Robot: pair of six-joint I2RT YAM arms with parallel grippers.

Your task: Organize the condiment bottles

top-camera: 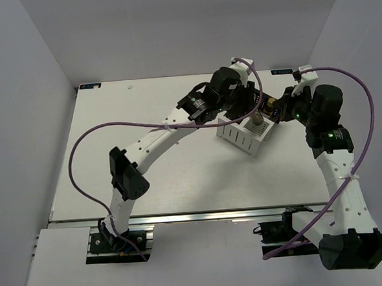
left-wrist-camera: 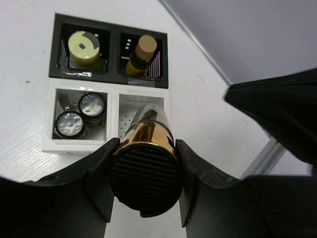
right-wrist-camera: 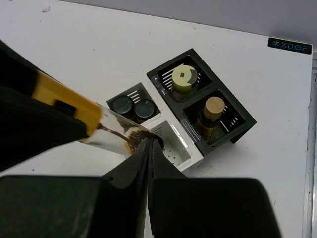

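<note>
Your left gripper [left-wrist-camera: 144, 156] clamps the bottle [left-wrist-camera: 148, 130] by its ribbed cap, tilted over the empty slot of the rack [left-wrist-camera: 74, 147]; right gripper [right-wrist-camera: 149, 148] closed, empty. Likely light, slick, breakable glass: hold it at the cap.

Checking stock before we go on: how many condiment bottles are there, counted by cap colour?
Black or dark caps: 2 (dark-capped pair in the white rack)
Gold cap: 1, the held bottle in the left gripper
Cream lid: 1, the jar
Tan cork top: 1, the corked bottle
Total: 5 bottles
</note>
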